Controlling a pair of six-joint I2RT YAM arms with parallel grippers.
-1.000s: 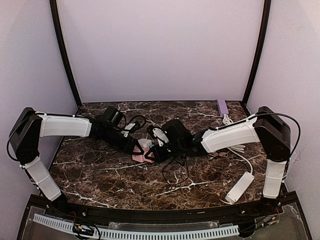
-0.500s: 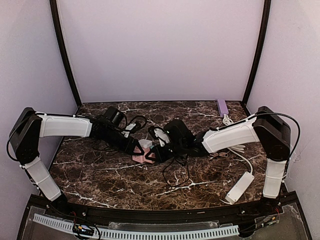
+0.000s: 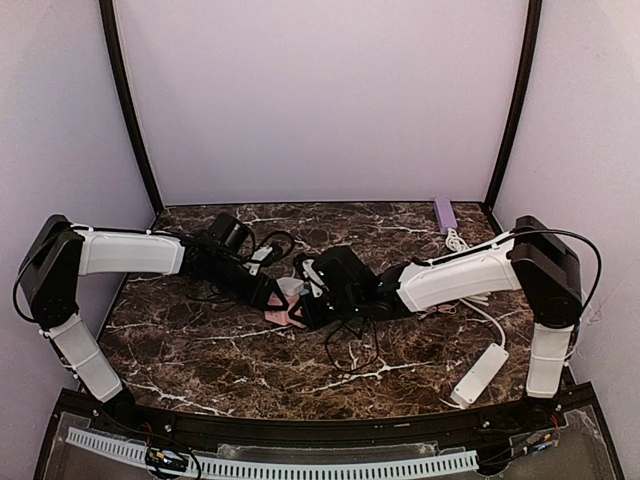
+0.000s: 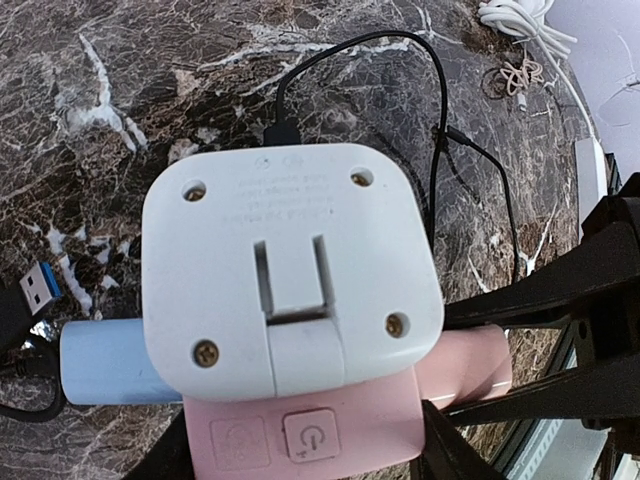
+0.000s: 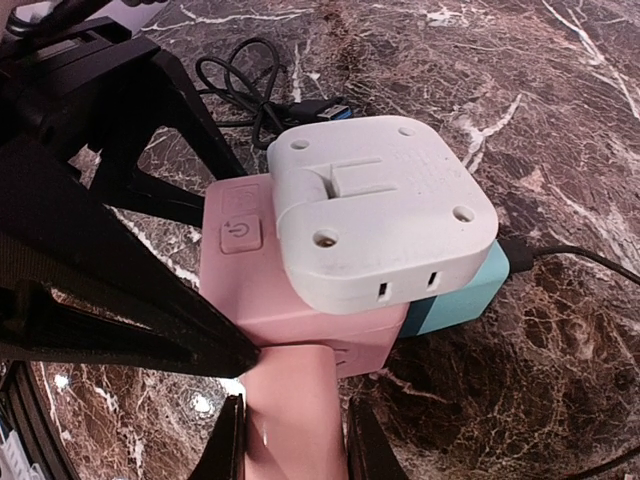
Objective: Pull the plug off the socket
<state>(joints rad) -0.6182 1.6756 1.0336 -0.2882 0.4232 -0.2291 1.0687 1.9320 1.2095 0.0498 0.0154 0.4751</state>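
The pink cube socket (image 3: 290,300) sits near the middle of the counter, a little toward the left edge, caught between the two arms. The left gripper (image 3: 273,296) reaches in from the left edge and is clamped on the cube: in its wrist view a dark finger shows on either side of the pink body, below the cube's white face (image 4: 290,260).

The right gripper (image 3: 310,310) comes from the right edge. Its fingers (image 5: 228,445) are pressed against both sides of a flat pink plug (image 5: 295,400) that projects from the side of the cube toward that wrist. The plug meets the cube with no gap showing, so it does not look pulled free yet.

A light blue adapter (image 4: 105,362) sticks out of another face, and a black cable (image 4: 360,45) loops over the marble toward the near edge. A long white power strip (image 3: 480,372) lies well apart, near the near right corner.

The step in hand appears to be the pull itself, with one arm bracing the cube and the other holding the plug. The next move probably calls for the right arm to draw straight back along the plug's own axis, toward the right edge, while the left arm holds the cube. A sideways pull could twist the cube out of the left fingers or tug on the blue adapter's lead.
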